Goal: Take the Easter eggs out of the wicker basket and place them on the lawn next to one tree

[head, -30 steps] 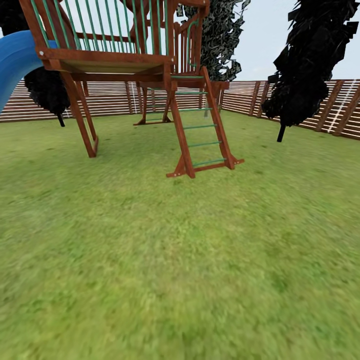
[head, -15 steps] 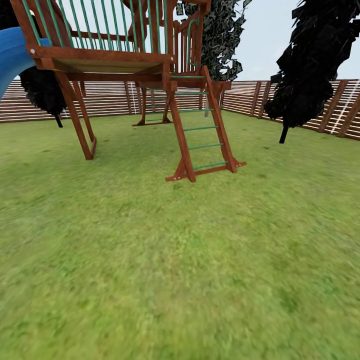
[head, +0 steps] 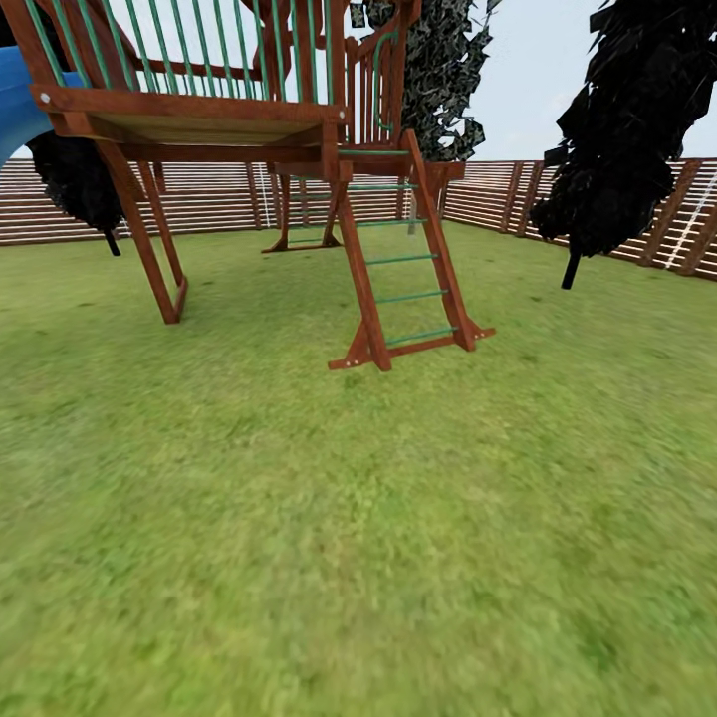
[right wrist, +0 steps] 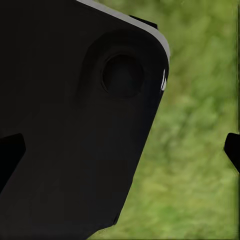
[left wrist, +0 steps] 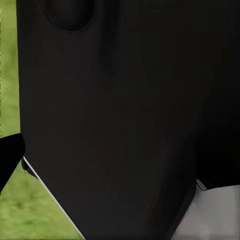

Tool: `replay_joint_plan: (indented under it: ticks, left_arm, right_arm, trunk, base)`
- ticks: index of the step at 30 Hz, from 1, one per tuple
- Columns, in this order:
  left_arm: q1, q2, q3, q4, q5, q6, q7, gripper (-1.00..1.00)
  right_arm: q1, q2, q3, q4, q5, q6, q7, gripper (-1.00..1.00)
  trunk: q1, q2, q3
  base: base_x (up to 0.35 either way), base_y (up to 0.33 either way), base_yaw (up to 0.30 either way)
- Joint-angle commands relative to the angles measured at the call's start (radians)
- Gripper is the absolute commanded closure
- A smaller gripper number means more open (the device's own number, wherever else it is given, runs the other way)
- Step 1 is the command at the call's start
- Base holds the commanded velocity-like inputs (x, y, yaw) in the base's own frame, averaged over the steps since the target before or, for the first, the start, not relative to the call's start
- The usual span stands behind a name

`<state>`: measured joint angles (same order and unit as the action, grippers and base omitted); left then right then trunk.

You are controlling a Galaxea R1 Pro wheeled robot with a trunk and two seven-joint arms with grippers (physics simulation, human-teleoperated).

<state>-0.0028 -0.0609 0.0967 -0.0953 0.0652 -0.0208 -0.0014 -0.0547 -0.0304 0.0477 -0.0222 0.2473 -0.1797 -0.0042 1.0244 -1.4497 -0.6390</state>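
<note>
Crossing the lawn (head: 329, 538), eggs and basket nowhere before us.
We face the wooden playset (head: 249, 129) by the fence (head: 597, 214). Either tool's state we cannot tell. Eggs likely smooth, light: cradle around the middle.

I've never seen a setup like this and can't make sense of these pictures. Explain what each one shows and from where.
These are simulator renders from a wheeled robot with two arms. The head view looks forward and down over a lawn. Ahead stands a wooden playset with a ladder and a blue slide; a slat fence runs behind, with dark trees near it. No eggs or basket appear here. The other two views come from cameras by each arm's fingers. Each faces a large black part of the robot, with grass beside it. Whether the fingers are open, or hold anything, cannot be told.
</note>
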Motion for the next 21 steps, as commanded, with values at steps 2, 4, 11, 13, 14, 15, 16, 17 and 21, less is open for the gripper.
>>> replay_joint_plan:
  ticks: [2,4,11,13,14,15,16,17,21]
  left_arm:
    - [0.000,0.000,0.005,0.000,0.007,-0.002,0.000,-1.00]
    - [0.000,0.001,0.005,0.000,0.007,-0.002,0.000,-1.00]
    - [0.000,0.001,0.005,-0.001,0.007,-0.002,-0.001,-1.00]
    - [0.000,0.001,0.006,-0.001,0.007,-0.002,-0.001,-1.00]
    - [0.000,0.001,0.006,-0.001,0.007,-0.002,-0.001,-1.00]
    - [0.000,0.001,0.006,-0.001,0.007,-0.002,-0.001,-1.00]
    - [0.000,0.001,0.006,-0.001,0.007,-0.002,-0.001,-1.00]
    - [0.000,0.002,0.006,-0.001,0.007,-0.002,-0.001,-1.00]
    - [0.000,0.001,0.006,-0.001,0.007,-0.002,-0.001,-1.00]
  right_arm:
    - [-0.001,0.000,0.004,0.001,0.001,-0.003,0.000,-1.00]
    - [-0.001,0.000,0.004,0.001,0.001,-0.003,0.000,-1.00]
    - [-0.001,0.002,0.000,-0.002,0.001,-0.003,0.003,-1.00]
    - [-0.001,0.004,0.000,0.000,0.001,-0.004,0.005,-1.00]
    - [-0.001,0.008,0.001,0.001,0.002,-0.004,0.007,-1.00]
    - [-0.001,0.010,0.001,0.001,0.001,-0.004,0.007,-1.00]
    - [-0.001,0.018,0.001,0.002,0.001,-0.004,0.008,-1.00]
    - [-0.001,0.028,0.001,0.002,0.000,-0.003,0.008,-1.00]
    - [-0.001,0.047,0.003,0.003,0.007,-0.005,0.008,-1.00]
  trunk:
    - [0.001,0.000,-0.001]
    - [0.001,0.000,-0.001]
    - [0.001,0.000,-0.001]
    - [0.001,0.000,-0.001]
    - [0.001,0.000,-0.001]
    - [0.001,0.000,-0.001]
    - [0.001,0.000,-0.001]
    - [0.001,0.000,-0.001]
    - [0.001,0.000,-0.003]
  base:
    - [0.339,0.000,0.000]
    - [0.223,0.000,0.000]
    - [0.025,0.000,0.000]
    - [0.002,0.000,0.000]
    - [0.000,0.000,0.000]
    - [0.000,0.000,0.000]
    - [0.000,0.000,0.000]
    - [0.000,0.000,0.000]
    - [0.000,0.000,0.070]
